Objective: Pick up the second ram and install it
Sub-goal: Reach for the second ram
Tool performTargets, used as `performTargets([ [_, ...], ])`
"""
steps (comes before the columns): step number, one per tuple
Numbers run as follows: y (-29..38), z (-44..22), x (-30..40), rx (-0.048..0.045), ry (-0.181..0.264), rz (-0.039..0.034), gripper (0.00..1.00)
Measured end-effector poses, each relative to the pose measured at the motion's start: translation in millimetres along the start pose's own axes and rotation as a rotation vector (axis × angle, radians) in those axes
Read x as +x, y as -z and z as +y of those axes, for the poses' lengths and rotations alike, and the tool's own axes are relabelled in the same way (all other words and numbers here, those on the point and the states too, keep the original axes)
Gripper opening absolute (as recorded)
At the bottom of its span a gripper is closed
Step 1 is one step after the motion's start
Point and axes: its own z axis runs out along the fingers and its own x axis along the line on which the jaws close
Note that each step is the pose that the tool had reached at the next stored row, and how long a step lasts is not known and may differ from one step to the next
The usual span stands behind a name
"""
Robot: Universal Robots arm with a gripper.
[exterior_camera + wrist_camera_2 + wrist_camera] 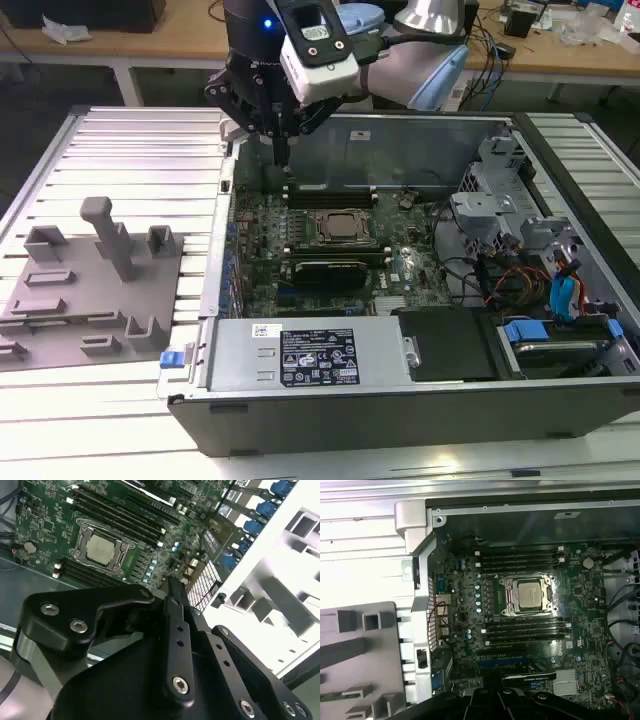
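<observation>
Claw (284,160) pinched narrow, nothing seen in it, hovering over the case's (400,140) far corner. Ram (339,696) looks to lie in the grey tray (380,655) beside the case. Good pick, I'd say: centre on its length, grip square, keep it level. Sticker (318,357) print: too small to read.
</observation>
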Motion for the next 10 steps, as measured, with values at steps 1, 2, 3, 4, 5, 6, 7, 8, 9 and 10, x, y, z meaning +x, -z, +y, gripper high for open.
performTargets([
  [1, 0.2, -0.4, 5.5, 0.0001, 0.000, 0.0001, 0.11],
  [2, 0.3, -0.9, 11.6, 0.0001, 0.000, 0.0000, 0.11],
  [3, 0.4, -1.3, 16.5, 0.0001, 0.000, 0.0000, 0.11],
  [4, 0.6, -1.9, 25.8, 0.0001, 0.000, 0.0000, 0.11],
  [5, 0.7, -2.4, 31.3, 0.0001, 0.000, 0.0000, 0.11],
  [6, 0.8, -2.6, 34.5, 0.0001, 0.000, 0.0001, 0.11],
  [7, 0.8, -2.8, 37.6, 0.0000, 0.000, 0.0000, 0.11],
  [8, 0.8, -3.3, 43.9, 0.0000, 0.000, -0.0001, 0.11],
  [9, 1.0, -3.7, 48.9, 0.0001, 0.000, 0.0001, 0.11],
  [10, 1.1, -4.8, 64.0, 0.0001, 0.000, 0.0001, 0.11],
])
